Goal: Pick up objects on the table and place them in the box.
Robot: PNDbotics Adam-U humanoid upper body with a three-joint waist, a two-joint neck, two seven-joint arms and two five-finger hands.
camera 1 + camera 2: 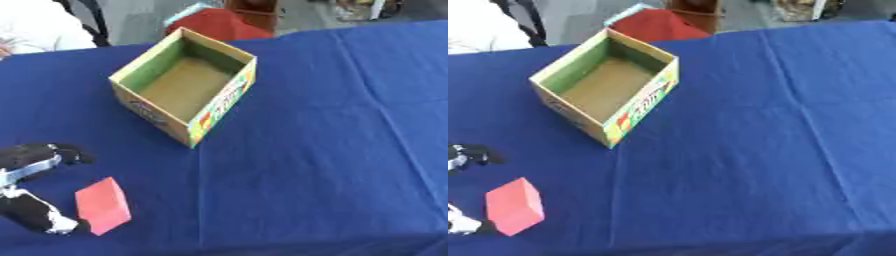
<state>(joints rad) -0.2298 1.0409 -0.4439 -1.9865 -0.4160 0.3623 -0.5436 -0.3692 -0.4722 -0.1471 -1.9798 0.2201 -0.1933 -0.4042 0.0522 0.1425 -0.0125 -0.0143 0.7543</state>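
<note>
An open cardboard box [140,67] with green inner walls and a printed side stands askew on the blue table, left of centre; its brown floor is bare. A red block [102,205] lies near the front left corner of the table. My left hand [33,212] comes in from the lower left edge and is open. Its upper fingers [42,155] are spread well above the block, apart from it. Its lower digit ends right against the block's left edge. The block sits to the right of the gap, not inside it. My right hand shows in neither view.
The blue cloth [332,150] covers the whole table, and its front edge runs along the bottom of the view. Beyond the far edge are a red object [219,25] and a person in white [35,27] at the upper left.
</note>
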